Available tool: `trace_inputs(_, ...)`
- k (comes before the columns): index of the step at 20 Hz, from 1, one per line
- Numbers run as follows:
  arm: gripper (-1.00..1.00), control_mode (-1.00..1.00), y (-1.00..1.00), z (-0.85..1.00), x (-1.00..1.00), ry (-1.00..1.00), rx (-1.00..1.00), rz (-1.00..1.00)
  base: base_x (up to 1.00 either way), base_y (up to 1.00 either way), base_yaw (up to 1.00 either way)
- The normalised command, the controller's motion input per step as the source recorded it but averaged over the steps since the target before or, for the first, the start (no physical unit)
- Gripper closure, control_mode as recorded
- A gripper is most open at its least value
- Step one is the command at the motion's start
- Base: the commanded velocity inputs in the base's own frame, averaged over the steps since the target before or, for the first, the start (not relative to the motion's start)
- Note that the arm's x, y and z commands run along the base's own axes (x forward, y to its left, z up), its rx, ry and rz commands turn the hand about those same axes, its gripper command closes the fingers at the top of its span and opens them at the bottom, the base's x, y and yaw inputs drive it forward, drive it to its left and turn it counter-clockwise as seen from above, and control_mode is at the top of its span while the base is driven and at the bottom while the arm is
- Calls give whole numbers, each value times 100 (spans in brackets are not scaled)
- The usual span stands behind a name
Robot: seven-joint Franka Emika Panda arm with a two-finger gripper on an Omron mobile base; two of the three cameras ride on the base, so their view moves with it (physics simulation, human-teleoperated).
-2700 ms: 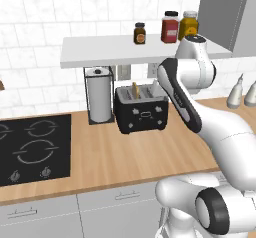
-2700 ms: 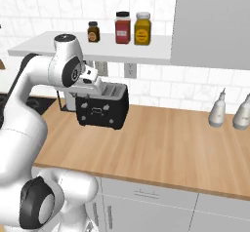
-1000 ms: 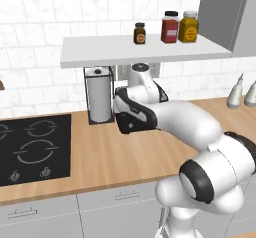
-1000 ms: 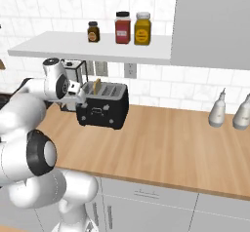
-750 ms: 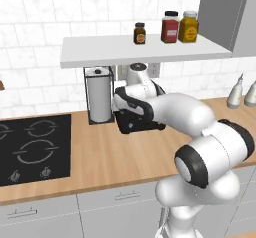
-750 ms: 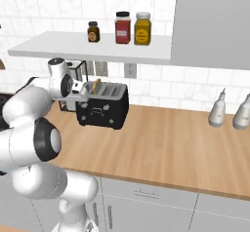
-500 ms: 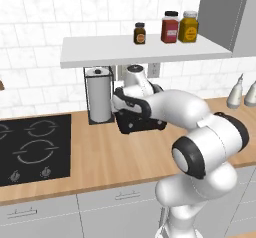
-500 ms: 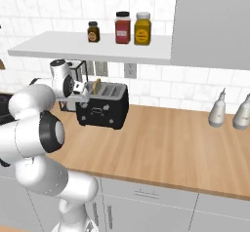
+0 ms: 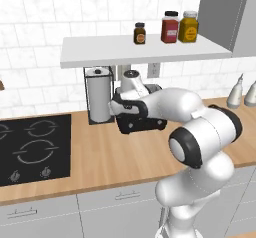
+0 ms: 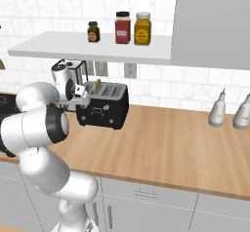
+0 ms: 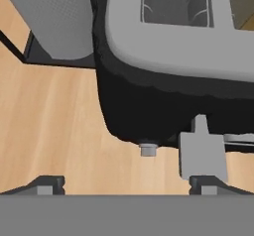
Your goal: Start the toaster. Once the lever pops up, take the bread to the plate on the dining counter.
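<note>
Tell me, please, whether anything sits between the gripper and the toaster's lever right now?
Nothing visible does. In the hand view the open gripper hangs just above the toaster, with the grey lever directly ahead of one fingertip; bare wood worktop lies below.

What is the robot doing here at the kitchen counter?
The arm has its gripper at the left end of the black toaster, which stands on the wood worktop beside the paper-towel holder. The jaws are open and hold nothing. A slice of bread sits upright in a slot. In the hand view, the toaster's grey lever lies just ahead of the fingertips, so it seems about to start the toaster.
</note>
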Motion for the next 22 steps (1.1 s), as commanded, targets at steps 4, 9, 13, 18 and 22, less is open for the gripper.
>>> trace_inputs(4,-100,-100,0,-13,9,-7,-1,0,0,0,0)
trace_inputs(9,-100,-100,0,-4,10,-8,0,0,0,0,0)
trace_inputs(13,-100,-100,0,-28,1,-5,0,0,0,0,0)
trace_inputs(18,-100,-100,0,-50,0,-3,0,0,0,0,0)
trace_inputs(22,-100,-100,0,-64,-4,-5,0,0,0,0,0)
